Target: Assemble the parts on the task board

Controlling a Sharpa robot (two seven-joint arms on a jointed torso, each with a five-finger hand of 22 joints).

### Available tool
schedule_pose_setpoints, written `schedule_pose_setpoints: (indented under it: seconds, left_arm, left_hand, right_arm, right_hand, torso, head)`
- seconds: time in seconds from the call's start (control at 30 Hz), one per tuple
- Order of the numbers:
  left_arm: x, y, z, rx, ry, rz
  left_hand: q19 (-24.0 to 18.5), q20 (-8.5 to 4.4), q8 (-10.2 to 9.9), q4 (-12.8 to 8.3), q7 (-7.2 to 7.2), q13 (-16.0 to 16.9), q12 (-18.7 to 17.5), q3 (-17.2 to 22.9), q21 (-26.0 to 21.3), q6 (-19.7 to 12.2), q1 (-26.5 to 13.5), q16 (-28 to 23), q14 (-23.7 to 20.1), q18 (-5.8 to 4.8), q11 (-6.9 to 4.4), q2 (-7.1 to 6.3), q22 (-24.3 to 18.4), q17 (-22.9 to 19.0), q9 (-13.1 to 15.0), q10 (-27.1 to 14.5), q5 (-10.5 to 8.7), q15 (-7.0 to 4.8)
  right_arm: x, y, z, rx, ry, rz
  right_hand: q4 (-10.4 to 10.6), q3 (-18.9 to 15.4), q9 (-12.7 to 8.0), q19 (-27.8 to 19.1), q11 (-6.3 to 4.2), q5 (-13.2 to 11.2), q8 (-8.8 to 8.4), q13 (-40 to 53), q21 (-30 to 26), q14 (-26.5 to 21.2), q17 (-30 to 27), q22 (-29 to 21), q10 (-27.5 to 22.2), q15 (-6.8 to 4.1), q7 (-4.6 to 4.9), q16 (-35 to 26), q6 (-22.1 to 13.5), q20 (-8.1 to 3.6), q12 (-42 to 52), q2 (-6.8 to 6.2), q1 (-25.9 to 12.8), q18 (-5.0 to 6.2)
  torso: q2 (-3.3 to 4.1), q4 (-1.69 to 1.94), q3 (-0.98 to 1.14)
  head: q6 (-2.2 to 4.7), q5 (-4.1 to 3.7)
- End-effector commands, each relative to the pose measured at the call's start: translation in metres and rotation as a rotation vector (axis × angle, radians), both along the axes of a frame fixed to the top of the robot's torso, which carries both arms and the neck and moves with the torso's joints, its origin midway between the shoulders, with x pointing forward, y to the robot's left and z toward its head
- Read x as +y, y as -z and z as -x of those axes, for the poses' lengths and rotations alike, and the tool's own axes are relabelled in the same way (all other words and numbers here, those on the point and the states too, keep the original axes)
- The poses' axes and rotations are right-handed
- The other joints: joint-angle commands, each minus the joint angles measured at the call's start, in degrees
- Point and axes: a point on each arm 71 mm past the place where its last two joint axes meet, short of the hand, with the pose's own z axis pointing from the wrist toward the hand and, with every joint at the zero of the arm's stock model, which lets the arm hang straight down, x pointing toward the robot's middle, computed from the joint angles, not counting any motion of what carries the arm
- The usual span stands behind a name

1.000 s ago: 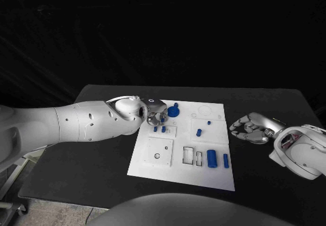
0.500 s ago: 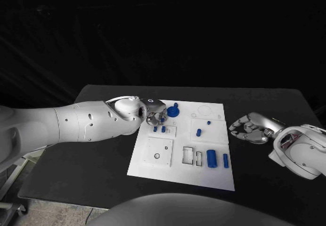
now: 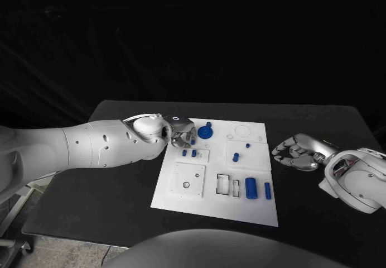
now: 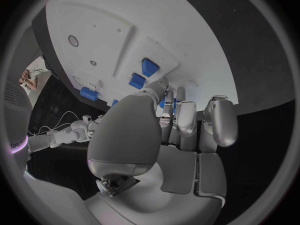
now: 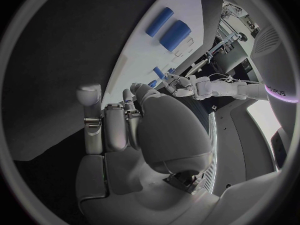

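The left hand (image 3: 182, 134) hangs over the far left corner of the white board (image 3: 216, 207), its fingers (image 4: 185, 116) bunched together and pointing down; whether they pinch anything I cannot tell. Just beside its fingertips on the board sits a round blue knob (image 3: 206, 133), and nearer the robot two small blue pegs (image 3: 189, 152) stand close together. The right hand (image 3: 298, 153) hovers above the black table (image 3: 105, 190) just off the board's right edge, clenched with its fingers curled in on nothing. Toward the board's near right corner lie a thick blue cylinder (image 3: 251, 187) and a thinner blue rod (image 3: 267, 191), side by side.
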Motion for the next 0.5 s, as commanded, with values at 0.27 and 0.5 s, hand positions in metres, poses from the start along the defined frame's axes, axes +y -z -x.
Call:
schedule_pose_setpoints:
  seconds: [0.27, 0.5]
  left_arm:
    - [0.005, -0.002, -0.001, -0.037, -0.012, 0.012]
    - [0.019, -0.01, -0.004, -0.12, -0.037, 0.064]
  left_hand:
    - [-0.28, 0.04, -0.3, -0.36, -0.18, 0.15, 0.48, 0.26, -0.15, -0.39, 0.88, -0.03, -0.34, 0.28, 0.09, -0.06, 10.57, -0.13, -0.05, -0.01, 0.31, 0.31]
    - [-1.75, 0.14, -0.23, -0.47, -0.33, 0.19, 0.71, 0.98, -2.2, -0.1, 1.49, -1.68, -2.45, 0.71, -0.15, -0.74, 9.96, -3.03, -0.07, -0.82, -1.31, 0.33]
  right_arm:
    - [0.001, 0.001, 0.0, 0.004, -0.008, 0.001]
    - [-0.002, -0.005, 0.001, -0.023, 0.001, -0.008]
  right_hand:
    - [-0.03, 0.49, 0.08, -0.41, 0.3, 0.21, 0.35, 8.49, -0.32, 1.83, 0.19, -0.08, -0.21, 0.43, -0.08, -0.31, 0.32, 0.2, -0.22, 0.29, 0.34, 0.37]
    - [-0.22, 0.56, 0.13, -0.56, 0.35, 0.18, 0.44, 7.66, -0.77, 1.73, -0.01, -0.19, -1.05, 0.47, -0.05, -0.56, 0.45, 0.24, -1.16, -0.04, 0.31, 0.43]
  torso:
    - [-0.05, -0.06, -0.04]
    - [-0.16, -0.04, -0.18]
  head:
    - [0.01, 0.11]
    - [0.01, 0.88]
